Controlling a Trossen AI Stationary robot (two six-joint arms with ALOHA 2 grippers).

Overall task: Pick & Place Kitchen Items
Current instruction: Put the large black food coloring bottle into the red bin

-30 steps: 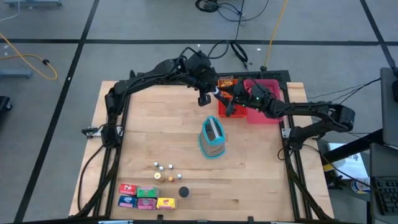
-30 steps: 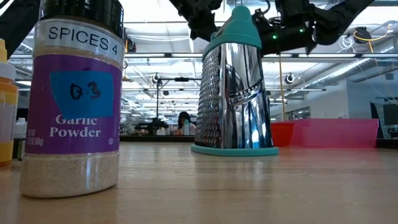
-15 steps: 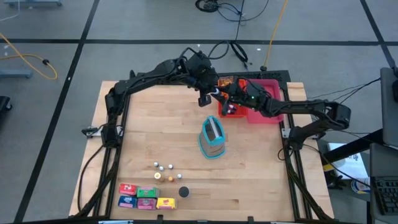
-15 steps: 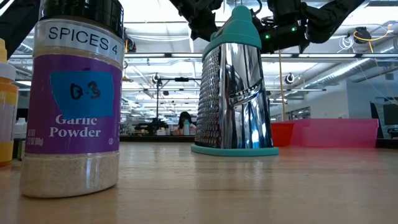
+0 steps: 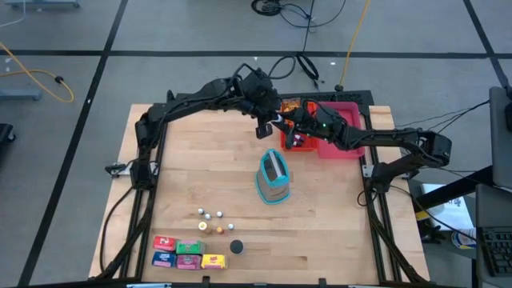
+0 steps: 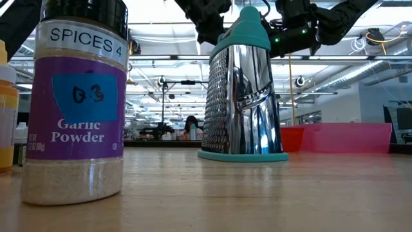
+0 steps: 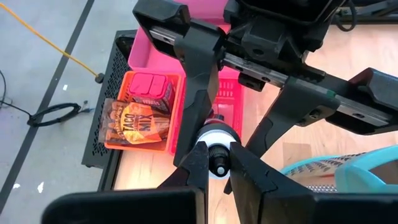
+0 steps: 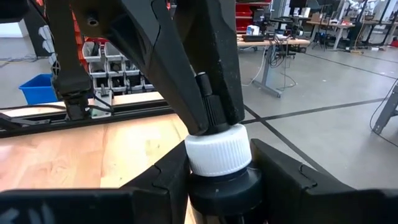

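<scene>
Small bottle (image 7: 217,144), white cap w/ black nozzle tip, upright, held mid-frame upper centre. Tiny jars (image 5: 212,216) lower left-centre; red, blue, green, yellow boxes (image 5: 188,254) below; black piece (image 5: 236,247) beside.

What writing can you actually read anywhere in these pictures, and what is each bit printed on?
"SPICES 4": white band under the cap of the spice jar, low view.
"Garlic Powder": the same jar's purple label.
"03", handwritten, roughly: the blue patch on that label.
"TACO MIX": the brown packet in the orange tray, left wrist view.
Small print at the jar label's left edge: too small to read.
The coloured boxes at the table's front: unreadable.
</scene>
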